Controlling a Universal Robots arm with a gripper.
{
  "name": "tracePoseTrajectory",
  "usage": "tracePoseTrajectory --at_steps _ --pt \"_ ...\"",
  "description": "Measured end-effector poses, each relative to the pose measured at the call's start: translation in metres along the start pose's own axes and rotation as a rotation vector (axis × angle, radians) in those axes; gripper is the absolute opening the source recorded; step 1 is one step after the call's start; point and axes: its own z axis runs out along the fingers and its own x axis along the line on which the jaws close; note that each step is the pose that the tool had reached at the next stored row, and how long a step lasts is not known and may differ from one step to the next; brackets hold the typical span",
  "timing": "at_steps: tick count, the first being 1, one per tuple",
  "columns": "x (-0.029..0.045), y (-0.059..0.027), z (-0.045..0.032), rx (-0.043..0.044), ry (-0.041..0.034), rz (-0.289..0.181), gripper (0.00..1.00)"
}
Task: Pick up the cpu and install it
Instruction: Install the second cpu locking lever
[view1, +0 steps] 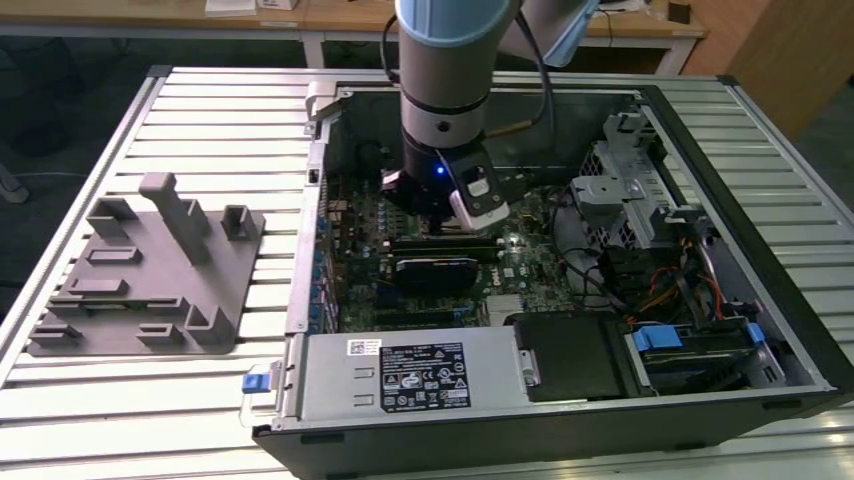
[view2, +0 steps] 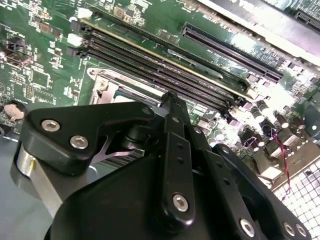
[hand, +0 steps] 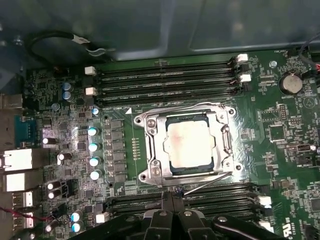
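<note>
Hovering: gripper (hand: 172, 200) above the motherboard (hand: 280, 150), fingers pressed together, holding nothing.
Cpu: cpu (hand: 191, 145) seated in the socket (hand: 150, 145), just beside the fingertips.
Case: open computer case (view1: 801, 330), gray holder block (view1: 147, 270) at the exterior view's left.

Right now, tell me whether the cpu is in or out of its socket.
In. In the first wrist view the cpu lies flat inside the metal-framed socket on the motherboard.

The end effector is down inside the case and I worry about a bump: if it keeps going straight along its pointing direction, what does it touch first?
Probably the memory slots beside the socket, where the cpu already sits. Depth is unclear.
</note>
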Motion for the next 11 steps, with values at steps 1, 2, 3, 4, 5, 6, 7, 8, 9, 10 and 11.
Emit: tracePoseTrajectory --at_steps 1,2,3,4,5,6,7,8,9,10,11 --pt "0.0006 -0.0016 0.0006 -0.0049 0.0006 0.000 0.11" --pt "0.0011 -0.0032 0.0012 -0.0108 0.0013 0.000 0.11" --pt "0.0014 -0.0046 0.0017 -0.0184 0.0020 0.000 0.11" --pt "0.0014 -0.0059 0.0020 -0.0282 0.0030 0.001 0.11" --pt "0.0014 -0.0071 0.0022 -0.0398 0.0041 0.001 0.11" --pt "0.0017 -0.0085 0.0024 -0.0503 0.0054 0.001 0.11" --pt "0.0021 -0.0099 0.0026 -0.0596 0.0063 0.002 0.11" --pt "0.0026 -0.0114 0.0029 -0.0692 0.0074 0.002 0.11" --pt "0.0031 -0.0129 0.0032 -0.0775 0.0082 0.002 0.11" --pt "0.0036 -0.0144 0.0036 -0.0848 0.0090 0.003 0.11" --pt "0.0041 -0.0162 0.0041 -0.0912 0.0096 0.003 0.11"
